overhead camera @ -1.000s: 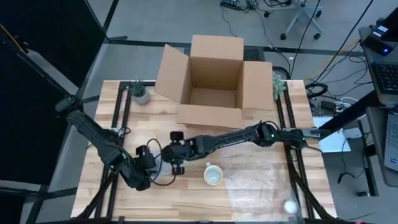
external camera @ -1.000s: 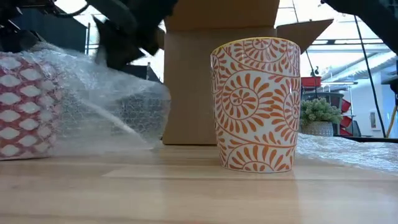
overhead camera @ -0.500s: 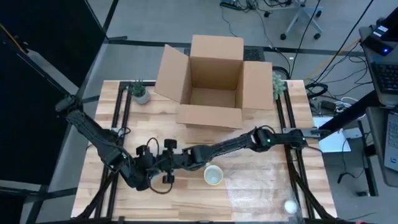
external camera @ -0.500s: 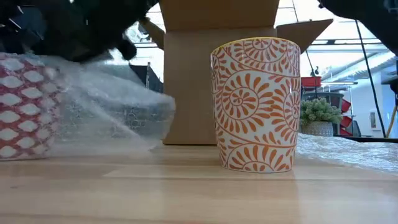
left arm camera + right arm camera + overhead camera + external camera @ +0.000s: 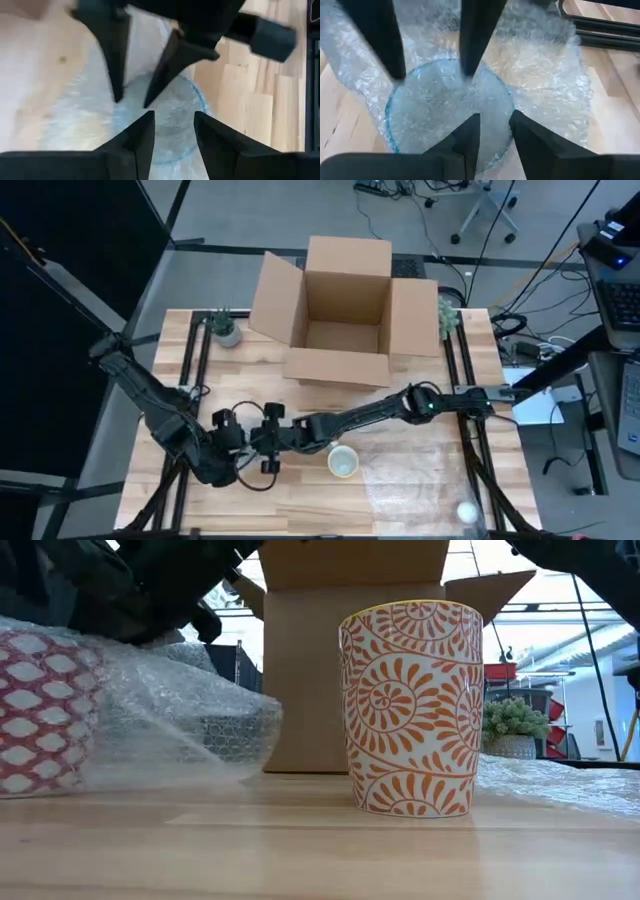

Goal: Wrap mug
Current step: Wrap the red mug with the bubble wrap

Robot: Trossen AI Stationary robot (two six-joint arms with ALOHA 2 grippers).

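Note:
A red-and-white patterned mug (image 5: pixel 35 710) with a blue rim (image 5: pixel 388 120) stands upright at the table's near left. Clear bubble wrap (image 5: pixel 545 85) is draped over and around it. My left gripper (image 5: pixel 174 125) and my right gripper (image 5: pixel 494 122) both point down over the mug's covered mouth, facing each other, each with a narrow gap between its fingers. In the high view they meet at the mug, the left gripper (image 5: pixel 230 448) beside the right gripper (image 5: pixel 264 446), and they hide it. My left gripper comes from above with its fingertips (image 5: pixel 147 122) at the bubble wrap lying over the mug's mouth (image 5: pixel 170 107). No fold shows between the fingers; whether they pinch the wrap or only rest on it, I cannot tell. My right gripper also points down, its fingertips (image 5: pixel 475 122) at the wrap inside the ring of the blue rim (image 5: pixel 445 105). The wrap looks flat between the fingers. Whether they touch it, I cannot tell.
An orange swirl-patterned mug (image 5: pixel 343 462) stands just right of the grippers. More bubble wrap (image 5: pixel 420 470) lies flat at the near right, with a white ball (image 5: pixel 467 510) by the edge. An open cardboard box (image 5: pixel 340 310) and two small potted plants stand at the back.
My right gripper has gone toward the table's left and near edges, from beside the wrapped mug to over its mouth. The bubble wrap has been pushed over the mug's top and now lies lower and rounder on the mug's right side.

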